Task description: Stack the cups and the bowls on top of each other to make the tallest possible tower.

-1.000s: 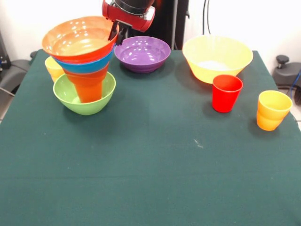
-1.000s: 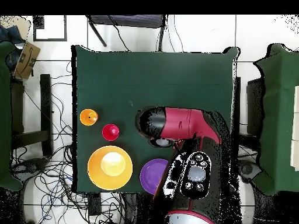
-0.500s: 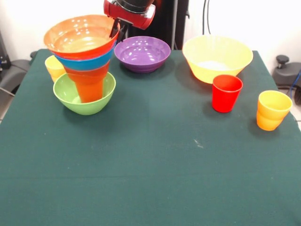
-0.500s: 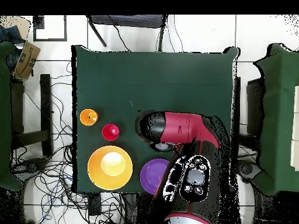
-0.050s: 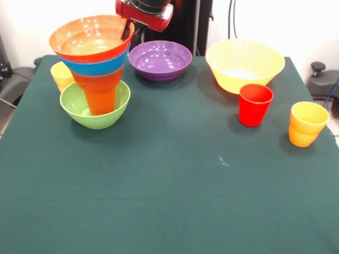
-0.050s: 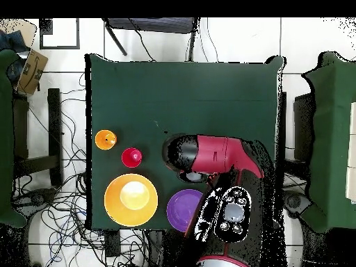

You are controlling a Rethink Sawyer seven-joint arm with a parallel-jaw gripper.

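The tower (image 5: 97,74) stands at the left in the front view: a green bowl (image 5: 79,108) at the base, an orange cup (image 5: 100,98), a blue bowl (image 5: 100,69), and a wide orange bowl (image 5: 89,38) on top. My gripper (image 5: 129,33) is shut on that top bowl's right rim. Loose on the cloth are a purple bowl (image 5: 160,60), a big yellow bowl (image 5: 244,64), a red cup (image 5: 255,105), a yellow-orange cup (image 5: 308,123) and a yellow cup (image 5: 60,75) behind the tower. In the overhead view my arm (image 6: 208,154) hides the tower.
A dark green cloth covers the table (image 5: 175,185). The overhead view shows the purple bowl (image 6: 181,208), yellow bowl (image 6: 130,199), red cup (image 6: 131,158) and yellow-orange cup (image 6: 105,140) grouped at the lower left, with cables on the floor around the table.
The wide orange bowl has lifted slightly and levelled out atop the tower, with my gripper rising at its rim. The other cups and bowls have not moved.
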